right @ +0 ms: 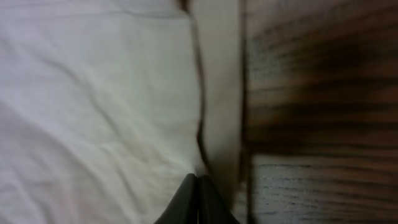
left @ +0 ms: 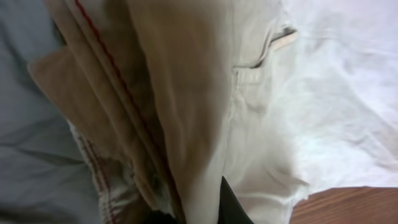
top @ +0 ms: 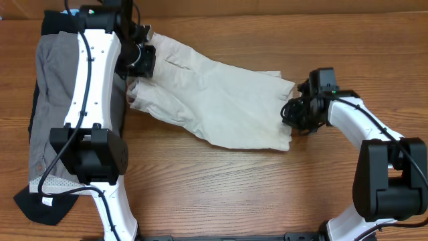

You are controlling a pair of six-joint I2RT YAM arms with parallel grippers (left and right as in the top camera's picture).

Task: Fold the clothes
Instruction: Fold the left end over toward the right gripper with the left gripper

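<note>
The light beige shorts (top: 221, 100) lie spread across the middle of the table, waistband at the upper left and leg hems at the right. My left gripper (top: 137, 67) is shut on the bunched waistband end; the wrist view shows beige cloth (left: 205, 93) running down between the jaws (left: 205, 208). My right gripper (top: 291, 112) is at the right leg hem. In its wrist view the fingers (right: 198, 186) are pressed together at the edge of the shorts (right: 93, 93).
Grey shorts (top: 50, 73) lie on a black garment (top: 40, 204) at the table's left, under my left arm. A scrap of light-blue cloth (top: 69, 11) shows at the top left. Bare wooden table (top: 267, 194) lies in front of and right of the shorts.
</note>
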